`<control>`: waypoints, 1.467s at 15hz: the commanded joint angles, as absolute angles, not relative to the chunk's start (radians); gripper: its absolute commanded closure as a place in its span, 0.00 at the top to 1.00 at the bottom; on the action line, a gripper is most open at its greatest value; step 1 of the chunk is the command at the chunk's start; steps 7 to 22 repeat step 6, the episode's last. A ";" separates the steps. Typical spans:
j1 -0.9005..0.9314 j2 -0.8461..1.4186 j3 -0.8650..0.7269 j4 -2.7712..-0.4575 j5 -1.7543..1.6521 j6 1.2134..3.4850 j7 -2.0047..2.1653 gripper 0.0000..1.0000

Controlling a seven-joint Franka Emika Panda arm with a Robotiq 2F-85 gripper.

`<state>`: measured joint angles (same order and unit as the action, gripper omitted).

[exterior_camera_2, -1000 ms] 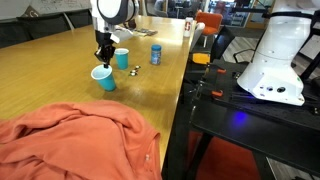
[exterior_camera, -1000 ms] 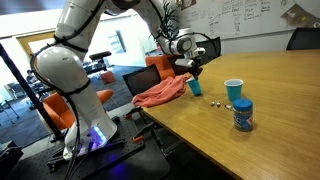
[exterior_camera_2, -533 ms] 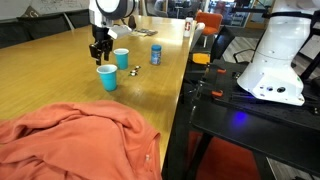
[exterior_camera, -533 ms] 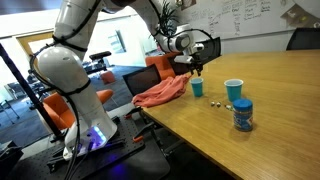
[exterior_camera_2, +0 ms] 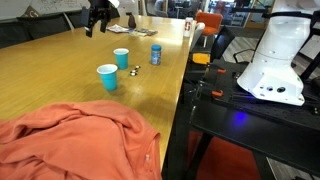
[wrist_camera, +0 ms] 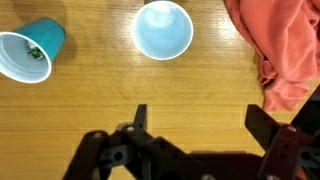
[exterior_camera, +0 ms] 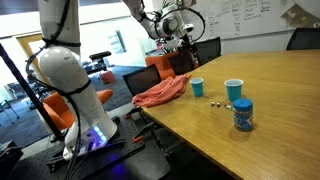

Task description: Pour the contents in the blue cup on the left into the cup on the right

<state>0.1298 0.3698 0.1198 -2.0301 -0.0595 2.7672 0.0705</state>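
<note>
Two blue cups stand upright on the wooden table. In an exterior view the left cup is beside the orange cloth and the right cup is farther along. The wrist view looks down on both: the left cup looks empty, and the right cup has a small green thing inside. In the other exterior view the left cup is nearer and the right cup farther. My gripper hangs high above them, open, with only bare table between its fingers.
An orange cloth drapes over the table's edge near the left cup. A blue canister and small loose bits lie by the right cup. Office chairs stand beyond the table.
My gripper was shut on the left cup a second ago. It has opened, left the cup standing on the table and risen well above it.
</note>
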 commanded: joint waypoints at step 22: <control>0.189 0.159 0.056 -2.189 -0.127 2.715 0.243 1.00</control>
